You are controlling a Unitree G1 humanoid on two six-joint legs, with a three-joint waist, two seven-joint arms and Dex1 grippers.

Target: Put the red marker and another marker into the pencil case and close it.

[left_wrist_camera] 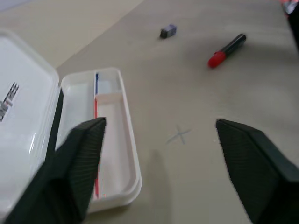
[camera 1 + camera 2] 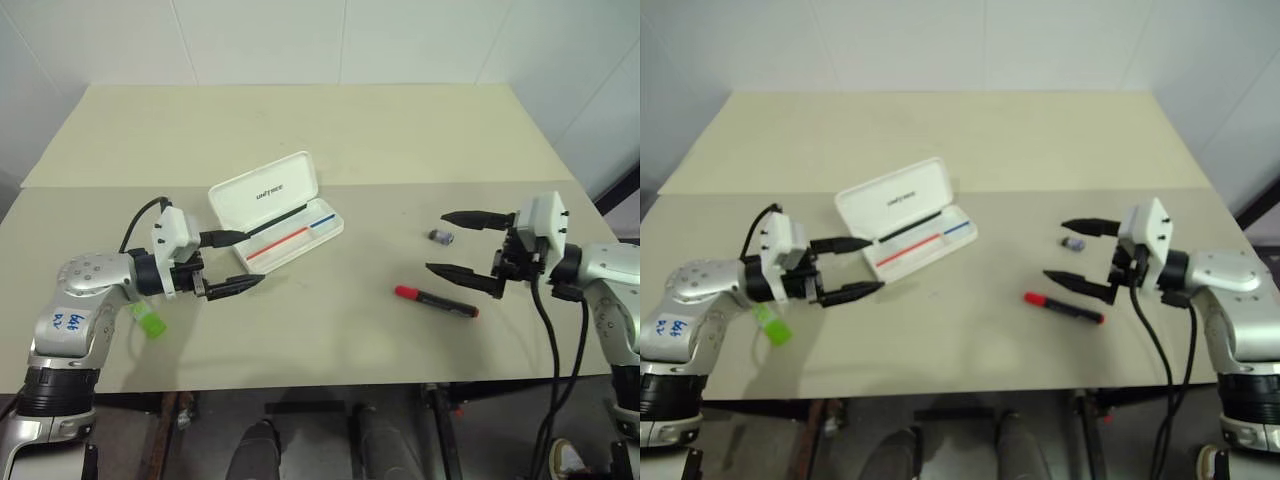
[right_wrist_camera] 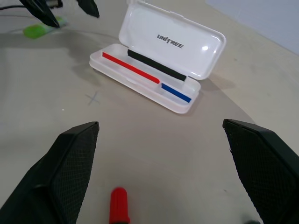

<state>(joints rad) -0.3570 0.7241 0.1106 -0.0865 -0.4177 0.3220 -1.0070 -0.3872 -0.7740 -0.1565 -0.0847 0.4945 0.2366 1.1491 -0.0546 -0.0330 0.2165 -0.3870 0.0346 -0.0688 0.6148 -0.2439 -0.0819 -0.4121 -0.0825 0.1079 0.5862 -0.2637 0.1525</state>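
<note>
As jaws on both sides stand spread and empty, the black-barrelled, red-capped marker (image 2: 436, 300) lies crosswise just below the right gripper (image 2: 468, 249), nearer than the left gripper (image 2: 238, 262).

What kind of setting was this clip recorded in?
Probably a lab or test room set up for a desk-tidying exercise: a plain beige table against bare white walls, with only a case, a red marker, a green marker and a small dark block laid out.
</note>
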